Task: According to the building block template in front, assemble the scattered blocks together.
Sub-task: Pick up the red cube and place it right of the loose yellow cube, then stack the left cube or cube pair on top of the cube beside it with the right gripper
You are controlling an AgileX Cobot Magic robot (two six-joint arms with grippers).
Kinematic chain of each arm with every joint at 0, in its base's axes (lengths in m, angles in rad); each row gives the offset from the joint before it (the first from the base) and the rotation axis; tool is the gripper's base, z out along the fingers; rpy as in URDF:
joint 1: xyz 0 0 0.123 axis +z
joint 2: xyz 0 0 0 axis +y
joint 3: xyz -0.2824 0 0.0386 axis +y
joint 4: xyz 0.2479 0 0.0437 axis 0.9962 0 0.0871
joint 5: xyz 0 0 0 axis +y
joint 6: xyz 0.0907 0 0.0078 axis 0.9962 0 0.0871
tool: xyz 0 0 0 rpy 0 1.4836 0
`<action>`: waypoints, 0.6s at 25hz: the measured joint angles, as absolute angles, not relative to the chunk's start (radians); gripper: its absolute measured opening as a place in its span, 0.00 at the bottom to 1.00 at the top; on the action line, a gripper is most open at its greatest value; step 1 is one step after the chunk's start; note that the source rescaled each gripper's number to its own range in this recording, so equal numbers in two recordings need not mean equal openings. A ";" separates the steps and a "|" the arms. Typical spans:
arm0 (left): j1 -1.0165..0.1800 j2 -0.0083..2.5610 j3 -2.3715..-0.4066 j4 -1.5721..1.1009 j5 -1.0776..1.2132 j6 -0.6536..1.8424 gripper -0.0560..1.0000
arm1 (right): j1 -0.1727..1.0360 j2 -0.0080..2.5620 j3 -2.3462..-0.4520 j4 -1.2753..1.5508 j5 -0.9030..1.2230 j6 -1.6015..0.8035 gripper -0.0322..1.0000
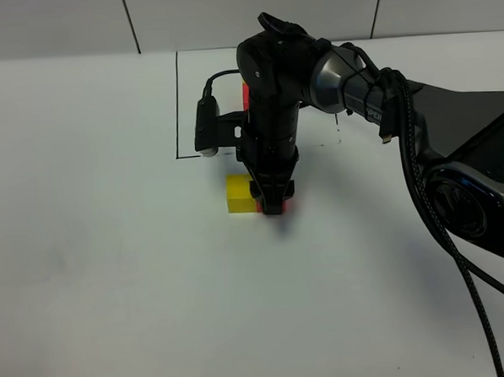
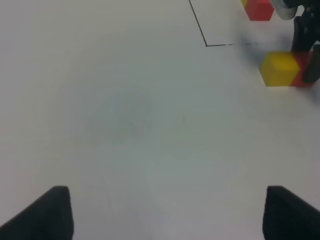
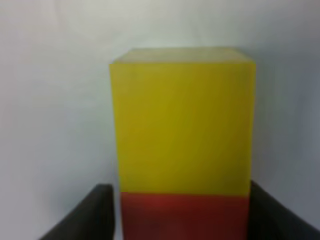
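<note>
Off to the left of the working tool, the left gripper (image 2: 172,217) hangs over bare table, its fingers (image 2: 52,215) spread wide with nothing between them. Just left of the right gripper's tips sits the yellow cube (image 1: 239,193), face to face with the red cube (image 3: 182,216). The right gripper (image 1: 272,204) points straight down, its arm reaching in from the right with the wrist bent over. Its fingers (image 3: 97,215) are closed against the red cube's two sides. From the high view they hide most of that cube. Behind the gripper, the template (image 1: 245,96) shows only a red sliver inside its black frame line (image 1: 177,99). The tabletop (image 1: 88,290) is white, with a pale tiled wall (image 1: 57,25) beyond.
</note>
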State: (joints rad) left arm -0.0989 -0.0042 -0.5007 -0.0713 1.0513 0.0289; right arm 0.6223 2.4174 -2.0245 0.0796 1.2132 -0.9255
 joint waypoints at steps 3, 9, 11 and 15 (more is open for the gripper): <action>-0.099 -0.004 -0.501 -0.071 1.051 0.029 0.65 | 0.621 2.385 -2.023 0.085 1.214 -0.904 0.60; -0.099 -0.004 -0.501 -0.071 1.051 0.029 0.65 | 0.577 2.254 -1.994 0.103 1.213 -0.763 0.75; -0.099 -0.004 -0.501 -0.071 1.051 0.029 0.65 | 0.540 2.186 -1.940 0.118 1.211 -0.726 0.75; -0.099 -0.004 -0.501 -0.071 1.051 0.029 0.65 | 0.465 1.988 -1.725 0.161 1.130 -0.650 0.76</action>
State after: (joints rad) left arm -0.0989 -0.0042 -0.5007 -0.0713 1.0513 0.0289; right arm 0.4647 1.9881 -1.7252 0.1609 1.1302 -0.6501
